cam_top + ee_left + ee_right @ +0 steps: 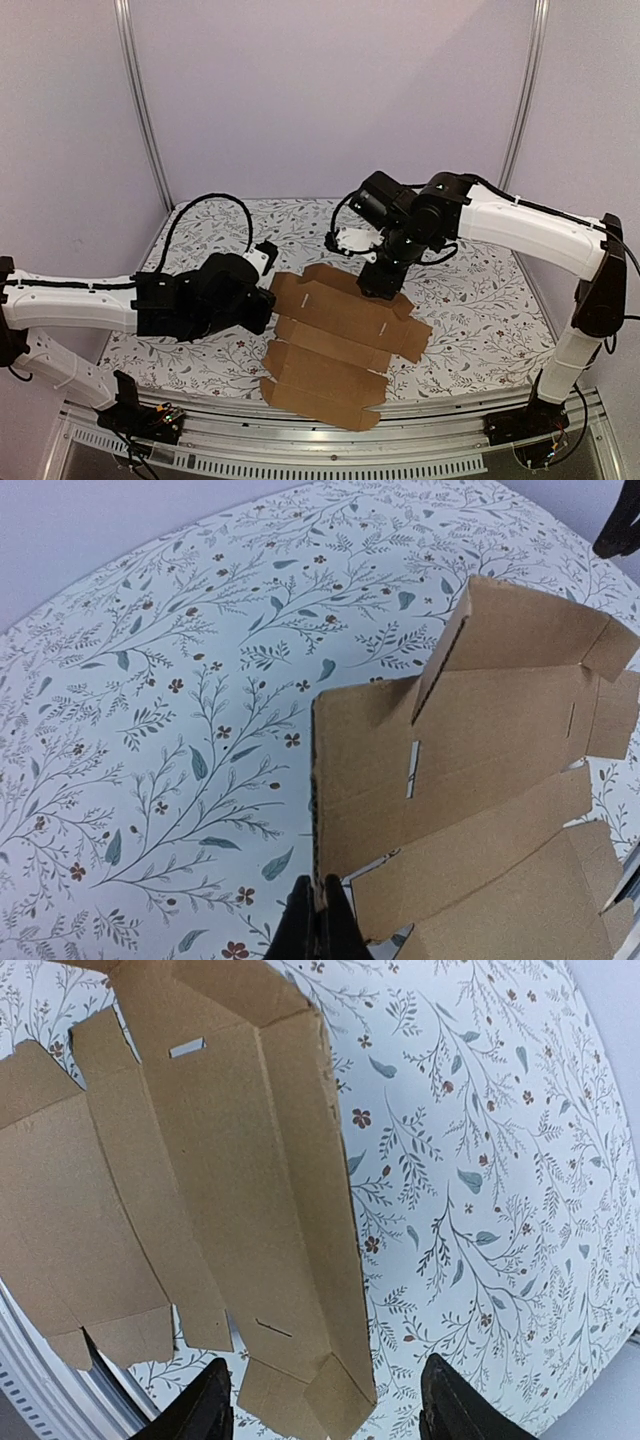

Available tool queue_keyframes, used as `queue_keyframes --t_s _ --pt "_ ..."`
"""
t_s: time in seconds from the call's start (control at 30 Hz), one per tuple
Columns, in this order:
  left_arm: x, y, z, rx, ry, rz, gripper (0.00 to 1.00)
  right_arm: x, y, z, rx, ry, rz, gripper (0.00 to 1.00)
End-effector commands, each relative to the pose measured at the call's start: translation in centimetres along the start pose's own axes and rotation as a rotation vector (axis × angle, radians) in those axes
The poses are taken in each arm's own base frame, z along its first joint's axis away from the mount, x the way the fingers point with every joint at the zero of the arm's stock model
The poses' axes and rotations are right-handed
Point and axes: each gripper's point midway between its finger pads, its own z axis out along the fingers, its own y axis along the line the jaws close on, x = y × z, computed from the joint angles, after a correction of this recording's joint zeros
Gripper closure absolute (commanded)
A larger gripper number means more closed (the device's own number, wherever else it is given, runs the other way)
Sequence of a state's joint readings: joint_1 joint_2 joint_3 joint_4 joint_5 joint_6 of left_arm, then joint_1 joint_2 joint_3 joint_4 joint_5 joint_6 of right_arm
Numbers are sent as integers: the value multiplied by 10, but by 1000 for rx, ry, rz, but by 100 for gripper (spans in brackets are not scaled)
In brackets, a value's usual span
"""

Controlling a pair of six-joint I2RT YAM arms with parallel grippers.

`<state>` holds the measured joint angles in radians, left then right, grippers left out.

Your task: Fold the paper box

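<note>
Left hand (318, 932) pinches the paper box (340, 340) edge, right hand (325, 1405) open and empty; sheet mostly flat, folding barely begun.

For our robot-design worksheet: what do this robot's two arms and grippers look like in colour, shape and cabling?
The left arm and right arm are built from smooth white shell links joined by chunky black joints and wrists. The left gripper and right gripper are black, each with two slim fingers. Loose black cables loop over each wrist. No markings are legible.
</note>
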<state>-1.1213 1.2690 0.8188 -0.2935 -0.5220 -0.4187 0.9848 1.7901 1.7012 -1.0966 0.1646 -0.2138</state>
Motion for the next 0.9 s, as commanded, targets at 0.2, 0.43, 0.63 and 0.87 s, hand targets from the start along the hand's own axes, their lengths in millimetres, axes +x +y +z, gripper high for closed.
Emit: queue_keyframes --t_s 0.2,0.43,0.63,0.87 --pt "-3 -2 -10 38 -62 -8 100 -15 3 -28 -58 -325 -84 29" --pt "0 -1 -12 49 -60 -17 100 -6 -9 -26 -142 -427 -57 30" --pt "0 1 -15 46 -70 -21 100 2 -17 -5 -235 -430 8 35" --pt "-1 1 -16 49 -77 -22 100 5 -16 13 -267 -415 25 40"
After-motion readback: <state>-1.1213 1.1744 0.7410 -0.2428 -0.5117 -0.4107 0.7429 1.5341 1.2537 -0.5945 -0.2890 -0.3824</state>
